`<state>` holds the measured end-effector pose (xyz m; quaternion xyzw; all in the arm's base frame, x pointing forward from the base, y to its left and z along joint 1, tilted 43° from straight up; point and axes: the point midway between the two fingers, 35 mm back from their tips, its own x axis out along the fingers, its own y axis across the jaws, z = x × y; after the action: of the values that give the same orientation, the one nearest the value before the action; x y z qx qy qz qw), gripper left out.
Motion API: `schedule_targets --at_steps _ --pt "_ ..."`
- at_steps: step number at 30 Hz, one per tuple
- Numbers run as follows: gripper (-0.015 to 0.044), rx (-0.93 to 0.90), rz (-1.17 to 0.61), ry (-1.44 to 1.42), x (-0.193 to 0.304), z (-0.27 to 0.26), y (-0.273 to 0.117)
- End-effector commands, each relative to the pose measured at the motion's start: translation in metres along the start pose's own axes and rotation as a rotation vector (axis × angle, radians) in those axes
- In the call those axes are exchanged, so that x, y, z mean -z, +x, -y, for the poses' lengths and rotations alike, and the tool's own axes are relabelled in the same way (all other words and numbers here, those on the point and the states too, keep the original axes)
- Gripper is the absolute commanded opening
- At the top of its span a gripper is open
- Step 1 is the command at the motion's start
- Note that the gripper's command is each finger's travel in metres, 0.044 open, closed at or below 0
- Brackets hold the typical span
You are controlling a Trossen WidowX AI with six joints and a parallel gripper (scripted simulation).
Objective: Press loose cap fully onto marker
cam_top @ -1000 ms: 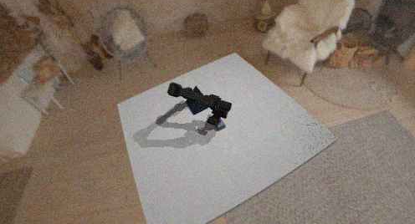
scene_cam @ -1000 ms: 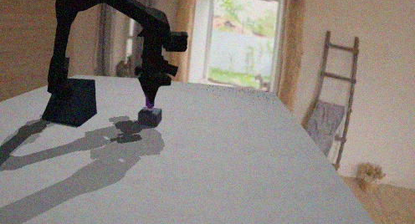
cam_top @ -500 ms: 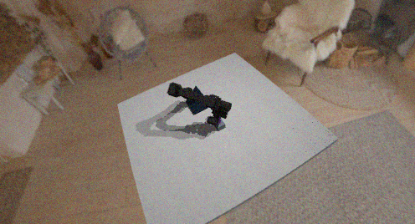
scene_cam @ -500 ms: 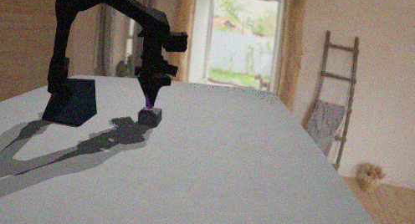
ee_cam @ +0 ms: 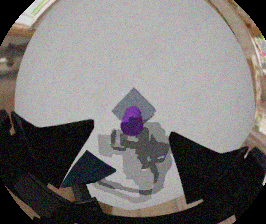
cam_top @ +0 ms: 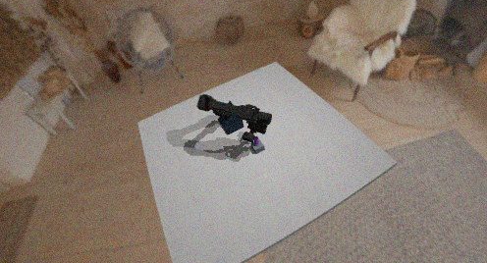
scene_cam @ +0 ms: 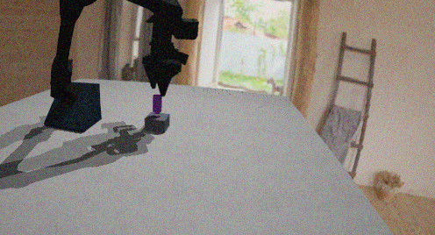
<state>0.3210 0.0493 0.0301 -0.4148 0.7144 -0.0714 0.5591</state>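
The purple cap [cam_top: 256, 140] [scene_cam: 157, 103] [ee_cam: 132, 126] stands upright over the marker in the grey holder block [cam_top: 258, 150] [scene_cam: 156, 124] [ee_cam: 134, 97]. In the exterior view it looks like one straight purple column rising from the block, with no gap seen. The cap hides the marker's tip. Whether it is clicked fully on cannot be told. My gripper [scene_cam: 158, 90] [ee_cam: 132, 129] is open and empty. Its two black fingers are spread wide on either side of the cap in the wrist view. In the exterior view the fingertips are just above the cap's top.
The arm's dark blue base [cam_top: 231, 124] [scene_cam: 78, 108] [ee_cam: 90, 169] stands on the pale table [cam_top: 221, 199] [scene_cam: 219, 174] behind the holder block. The arm's shadow falls on the table beside the block. Chairs, a ladder and a window are beyond the table.
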Motion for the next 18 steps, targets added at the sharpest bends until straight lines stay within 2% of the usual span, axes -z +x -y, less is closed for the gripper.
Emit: schedule_targets --at_steps 1,4,6,12,18 --pt "0.0440 -0.001 0.009 0.002 0.0016 -0.0014 -0.0287" --pt "0.0440 -0.001 0.009 0.002 0.0016 -0.0014 -0.0287" --pt "0.0387 -0.001 0.010 0.070 0.0016 -0.0014 -0.0277" --pt "0.0230 0.000 0.012 0.599 0.0015 -0.0014 -0.0202" --pt "0.0072 0.000 0.012 0.616 0.0015 -0.0014 -0.0199"
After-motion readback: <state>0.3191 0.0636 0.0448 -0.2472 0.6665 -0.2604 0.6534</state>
